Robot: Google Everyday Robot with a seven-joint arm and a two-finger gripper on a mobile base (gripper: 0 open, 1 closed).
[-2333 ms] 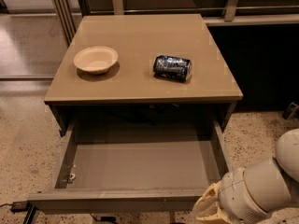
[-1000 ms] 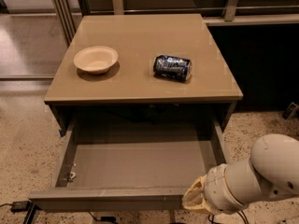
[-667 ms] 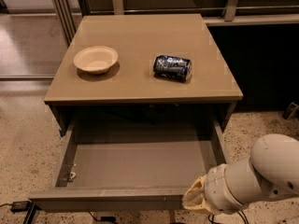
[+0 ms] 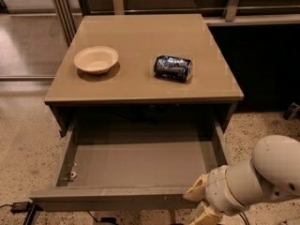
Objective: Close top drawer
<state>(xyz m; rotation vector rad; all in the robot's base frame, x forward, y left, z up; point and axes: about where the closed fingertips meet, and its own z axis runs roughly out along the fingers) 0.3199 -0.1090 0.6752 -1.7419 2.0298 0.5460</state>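
My pincer (image 4: 199, 204) sits at the near right front of the top drawer (image 4: 140, 164), seemingly touching; it is open. I'd push squarely, straight back.

Pale bowl (image 4: 96, 59), can (image 4: 173, 68) on its side

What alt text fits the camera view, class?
The top drawer stands wide open; the gripper is at its front panel's right end. On the cabinet top sit a beige bowl and a can lying sideways.
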